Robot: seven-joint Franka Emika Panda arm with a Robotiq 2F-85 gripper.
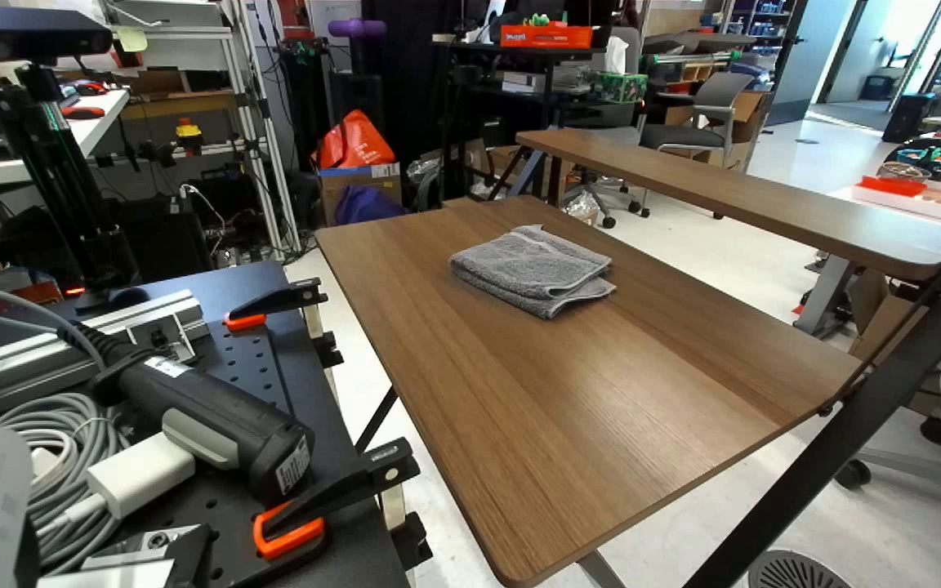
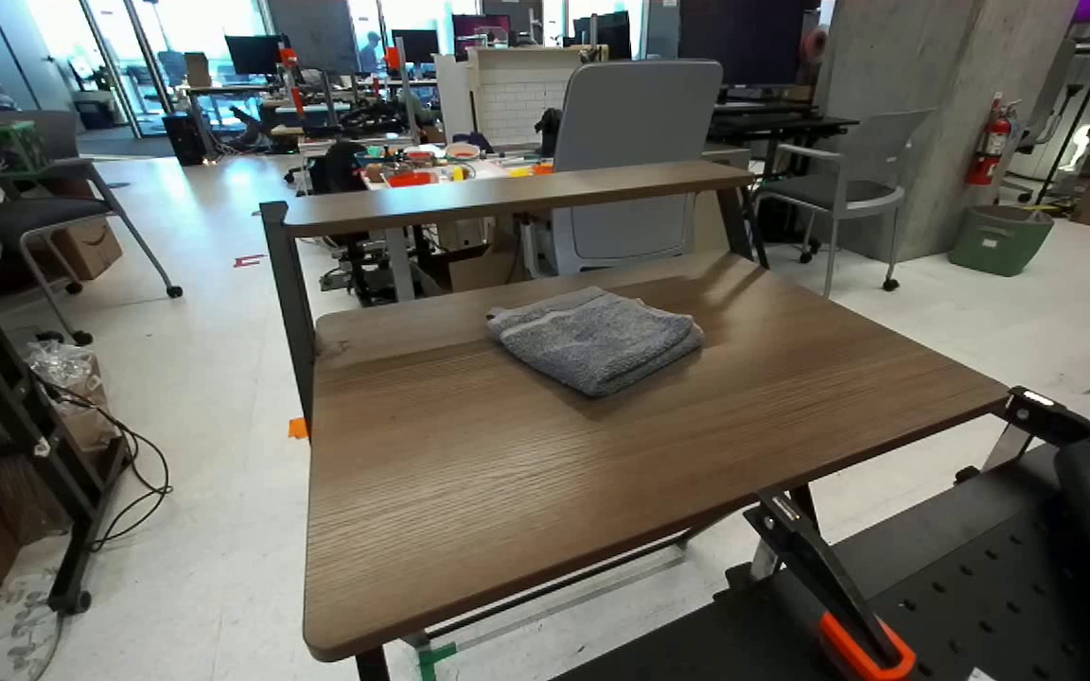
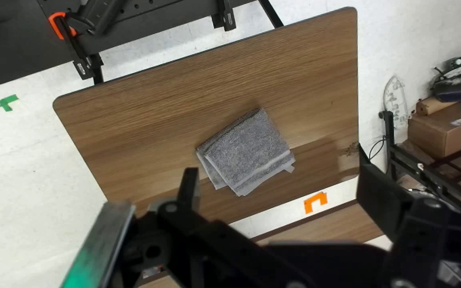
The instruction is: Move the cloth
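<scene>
The cloth is a grey folded towel that lies flat on the brown wooden tabletop. It shows in both exterior views, as the cloth and the cloth, and in the wrist view as the cloth. My gripper shows only in the wrist view. Its two black fingers are spread wide apart with nothing between them. The gripper is high above the table, and the cloth lies below, apart from the fingers. No part of the gripper shows in the exterior views.
The tabletop has a raised narrow shelf along one long side. A black bench with clamps, cables and a black handheld tool stands beside the opposite side. A slanted dark table leg rises at one end.
</scene>
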